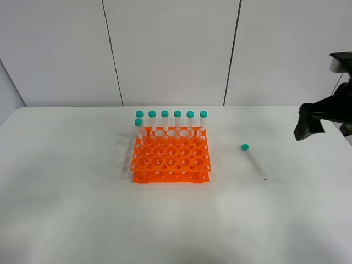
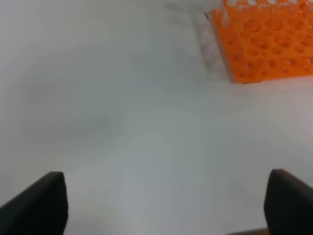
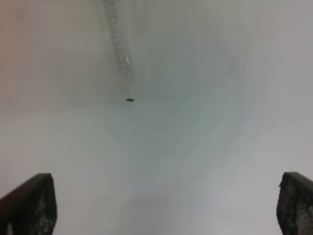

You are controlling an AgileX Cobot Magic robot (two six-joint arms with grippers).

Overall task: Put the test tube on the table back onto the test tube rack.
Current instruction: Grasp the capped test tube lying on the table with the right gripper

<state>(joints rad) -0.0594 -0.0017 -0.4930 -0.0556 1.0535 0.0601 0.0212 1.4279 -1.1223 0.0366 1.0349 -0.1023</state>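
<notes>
**A:** How far along are we?

**B:** We judge it barely begun. The test tube (image 1: 254, 161) lies flat on the white matte worktop (image 1: 82, 220), well apart from the orange test tube rack (image 1: 171, 157), on its right.

**A:** And our claws?

**B:** Both are spread wide and empty. Our right claw (image 3: 166, 205) hovers near the tube's conical tip, and our left claw (image 2: 164, 205) is well away from the rack.

**A:** What's left?

**B:** Everything: we must grasp the slim clear plastic, lift it, and slot it upright beside the seven teal-capped tubes (image 1: 171, 118).

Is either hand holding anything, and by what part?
Nothing held: left hand and right hand are open, empty; the slim clear teal-capped test tube lies on the white table.
</notes>
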